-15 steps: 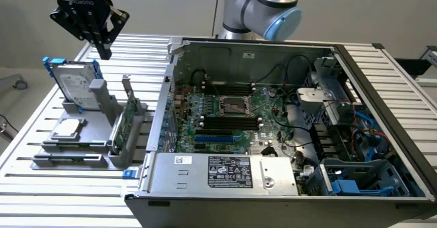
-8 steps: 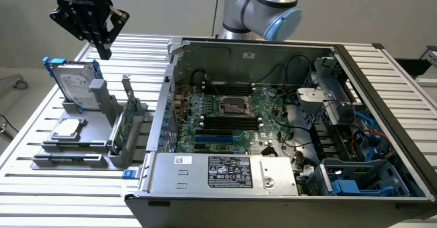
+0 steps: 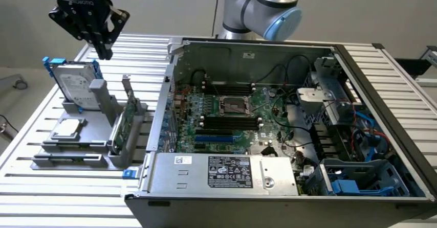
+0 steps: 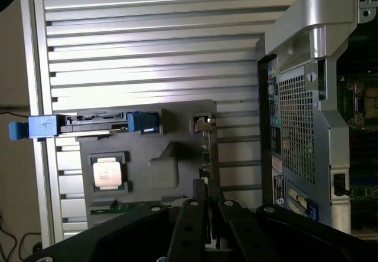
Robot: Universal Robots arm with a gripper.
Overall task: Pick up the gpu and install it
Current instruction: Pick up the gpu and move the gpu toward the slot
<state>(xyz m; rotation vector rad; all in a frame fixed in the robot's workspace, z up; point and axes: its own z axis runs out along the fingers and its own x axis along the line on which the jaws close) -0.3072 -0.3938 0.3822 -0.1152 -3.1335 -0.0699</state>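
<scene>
On gray holder (image 3: 101,99), one gpu (image 3: 118,131), upright: green board, silver end bracket. Well apart, one gripper (image 3: 104,50), closed, holding nothing.

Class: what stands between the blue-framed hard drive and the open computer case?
The gpu, upright in its grey holder, between hard drive and case, in the exterior view.

A: What do the surfaces look like from your end?

B: I see a worktop (image 3: 382,80) of ribbed silver metal with a dull sheen. The holder (image 3: 102,100) on it is matt grey plastic. The hard drive (image 3: 71,82) has a smooth metal face and a glossy blue plastic frame.

A: And the rest?

B: The gpu (image 3: 119,131) is green circuit board with a bright metal bracket. My gripper (image 3: 104,53) is matt black. The computer case (image 4: 298,126) is grey perforated sheet metal.
</scene>
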